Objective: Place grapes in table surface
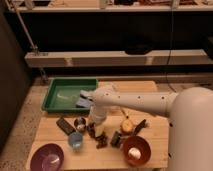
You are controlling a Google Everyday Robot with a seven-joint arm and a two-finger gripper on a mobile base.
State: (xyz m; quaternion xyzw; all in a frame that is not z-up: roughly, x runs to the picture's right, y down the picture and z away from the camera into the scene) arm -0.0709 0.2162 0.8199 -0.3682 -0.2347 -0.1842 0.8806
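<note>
The gripper [98, 131] points down over the middle of the tabletop [152, 131], right by the dark grapes [102, 142]. From it, a green tray [70, 81] lies at 11 o'clock, a blue cup [75, 140] at 8 o'clock, a purple bowl [47, 157] at 7 o'clock and an orange bowl [136, 150] at 4 o'clock.

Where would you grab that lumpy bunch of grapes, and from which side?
Probably from straight above, around the middle: the grapes lie as a low lumpy heap on the table. The end effector hangs right over them.
</note>
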